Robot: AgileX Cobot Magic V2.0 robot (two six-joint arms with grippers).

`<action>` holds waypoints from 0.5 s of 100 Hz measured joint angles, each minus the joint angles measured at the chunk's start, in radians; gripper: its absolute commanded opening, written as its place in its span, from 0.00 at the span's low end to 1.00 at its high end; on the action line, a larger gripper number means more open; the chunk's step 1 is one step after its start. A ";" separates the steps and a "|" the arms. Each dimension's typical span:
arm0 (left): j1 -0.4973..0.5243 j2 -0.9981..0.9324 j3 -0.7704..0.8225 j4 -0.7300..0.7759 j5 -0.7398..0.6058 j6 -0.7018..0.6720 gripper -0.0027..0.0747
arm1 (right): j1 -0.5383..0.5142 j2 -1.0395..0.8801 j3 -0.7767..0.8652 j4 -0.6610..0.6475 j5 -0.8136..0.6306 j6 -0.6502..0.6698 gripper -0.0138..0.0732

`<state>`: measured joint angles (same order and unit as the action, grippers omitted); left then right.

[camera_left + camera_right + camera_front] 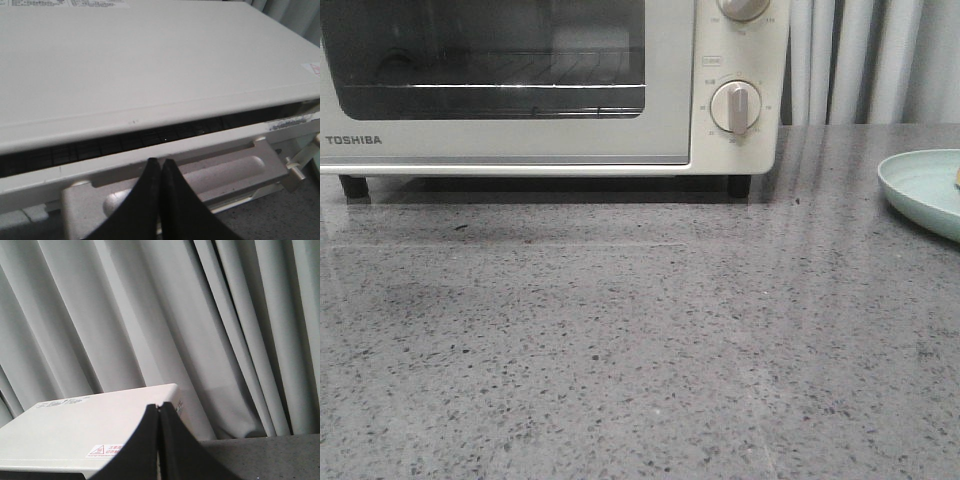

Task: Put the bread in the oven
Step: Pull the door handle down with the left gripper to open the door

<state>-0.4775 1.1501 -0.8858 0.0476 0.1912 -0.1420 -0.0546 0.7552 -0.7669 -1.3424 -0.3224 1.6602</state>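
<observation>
The cream TOSHIBA oven [670,120] stands at the back left of the table, its wire rack visible through the glass. From above, the oven [150,65] shows a narrow dark gap [100,146] between its top and the door's upper edge. My left gripper [161,161] is shut and empty, its tips right at the door handle [230,175]. My right gripper [159,406] is shut and empty, off the oven's [75,425] right end and above it. Only a tan sliver [956,177] shows at the frame's edge on the plate; I cannot tell if it is the bread.
A pale green plate [920,185] sits at the table's right edge, cut off by the frame. Two round dials [736,106] are on the oven's right panel. Grey curtains [150,315] hang behind the table. The speckled grey tabletop [640,350] lies in front of the oven.
</observation>
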 measured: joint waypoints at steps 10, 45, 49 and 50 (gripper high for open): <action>-0.005 -0.080 0.101 -0.048 -0.045 0.000 0.01 | 0.000 0.000 0.000 0.000 0.000 0.000 0.08; -0.065 -0.410 0.306 -0.130 0.319 0.000 0.01 | 0.000 0.000 0.000 0.000 -0.005 0.000 0.08; -0.071 -0.449 0.306 -0.130 0.352 0.000 0.01 | 0.000 0.000 0.000 0.000 -0.007 0.000 0.08; -0.071 -0.464 0.306 -0.130 0.362 0.000 0.01 | 0.000 0.000 0.000 0.000 -0.007 0.000 0.08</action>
<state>-0.5484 0.6859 -0.5795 -0.0824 0.5537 -0.1420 -0.0546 0.7552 -0.7669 -1.3424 -0.3299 1.6602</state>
